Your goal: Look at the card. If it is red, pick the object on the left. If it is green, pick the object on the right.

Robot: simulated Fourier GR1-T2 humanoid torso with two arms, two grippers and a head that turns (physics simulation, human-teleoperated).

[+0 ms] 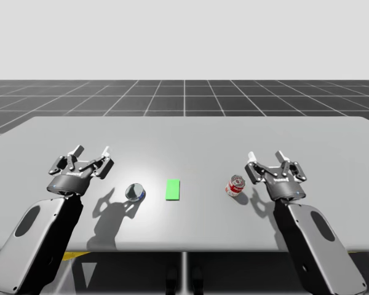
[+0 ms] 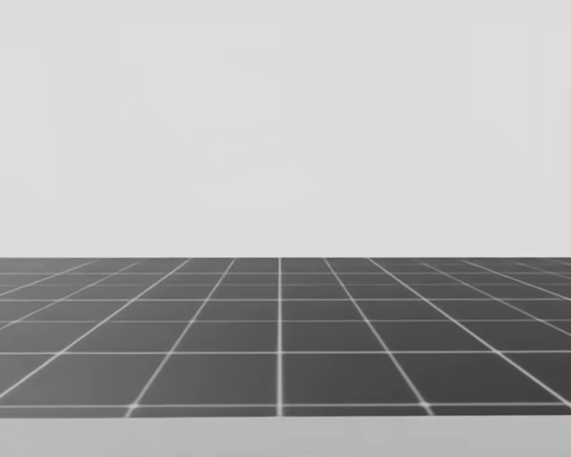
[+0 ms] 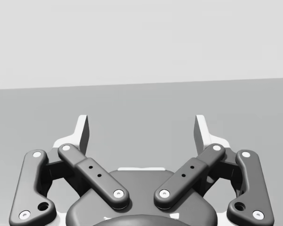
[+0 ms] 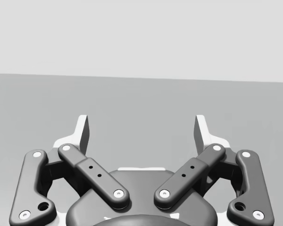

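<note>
On the grey bench (image 1: 190,138), a flat green rectangular card (image 1: 173,189) lies in the middle. A short silver metal can with a blue band (image 1: 134,193) sits to the card's left, and a short red-and-white metal can (image 1: 235,185) sits to its right, each apart from the card. My left end effector (image 1: 92,150) is near the silver can on its outer side, fingers spread wide apart. My right end effector (image 1: 265,155) is near the red can on its outer side, fingers likewise apart. Each wrist view shows the spread fingers (image 3: 83,129) (image 4: 200,129) over bare bench.
</note>
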